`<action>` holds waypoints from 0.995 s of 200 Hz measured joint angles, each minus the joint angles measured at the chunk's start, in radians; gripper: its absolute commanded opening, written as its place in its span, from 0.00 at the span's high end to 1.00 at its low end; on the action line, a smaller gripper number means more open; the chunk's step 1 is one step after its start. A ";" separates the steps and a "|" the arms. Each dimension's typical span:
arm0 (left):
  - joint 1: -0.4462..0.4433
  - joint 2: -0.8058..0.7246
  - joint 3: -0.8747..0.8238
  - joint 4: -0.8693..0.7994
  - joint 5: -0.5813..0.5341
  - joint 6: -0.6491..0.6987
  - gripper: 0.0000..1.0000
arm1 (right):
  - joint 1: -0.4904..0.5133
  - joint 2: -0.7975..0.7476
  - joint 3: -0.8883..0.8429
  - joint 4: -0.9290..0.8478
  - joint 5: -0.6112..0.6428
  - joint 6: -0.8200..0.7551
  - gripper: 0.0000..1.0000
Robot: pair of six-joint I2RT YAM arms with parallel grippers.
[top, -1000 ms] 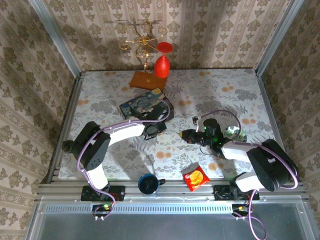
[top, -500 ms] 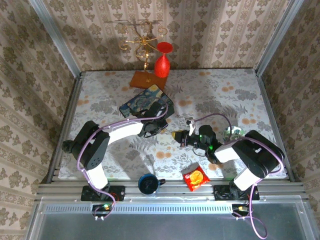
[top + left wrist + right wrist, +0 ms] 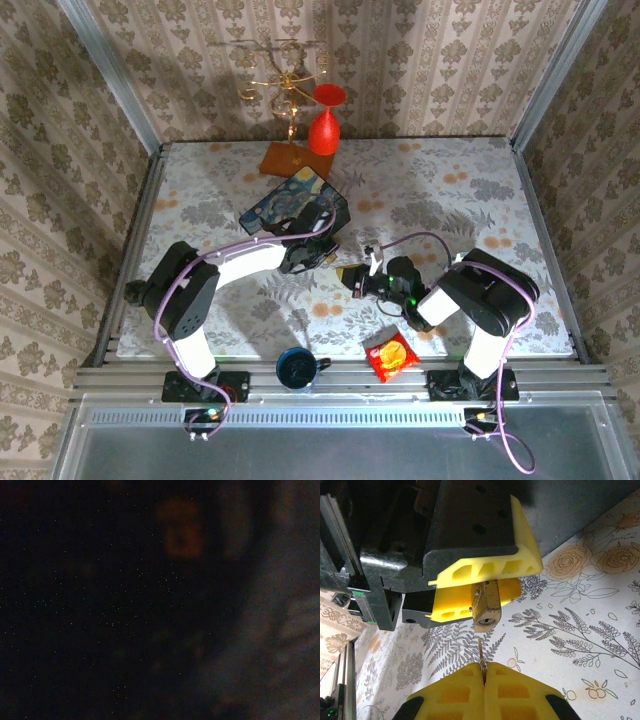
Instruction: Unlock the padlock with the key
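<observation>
In the right wrist view the small brass padlock (image 3: pixel 487 607) is clamped between the yellow fingers (image 3: pixel 485 569) of my left gripper (image 3: pixel 476 587), its keyhole facing the camera. My right gripper (image 3: pixel 484 669) is shut on the thin key (image 3: pixel 481 652). The key's tip points at the keyhole with a small gap left. From above, the right gripper (image 3: pixel 356 279) sits just right of the left gripper (image 3: pixel 322 256), which is beside the painted dark-blue box (image 3: pixel 293 208). The left wrist view is almost black.
A red vase (image 3: pixel 323 125) and a gold candle stand (image 3: pixel 285 80) on a brown base stand at the back. A dark mug (image 3: pixel 296 367) and a red snack packet (image 3: pixel 390 355) lie near the front edge. Metal rails frame the floral table (image 3: pixel 450 190).
My right gripper has moved left across the table with the key, closing on the left gripper. The dark-blue box has shifted slightly beside the left gripper.
</observation>
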 measured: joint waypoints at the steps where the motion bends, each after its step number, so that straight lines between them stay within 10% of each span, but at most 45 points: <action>1: 0.001 0.000 0.000 0.001 0.000 -0.001 1.00 | 0.000 0.000 0.000 0.001 0.001 0.000 1.00; 199: 0.005 0.000 -0.002 0.044 0.007 -0.024 1.00 | 0.002 -0.039 -0.023 0.038 0.109 -0.008 1.00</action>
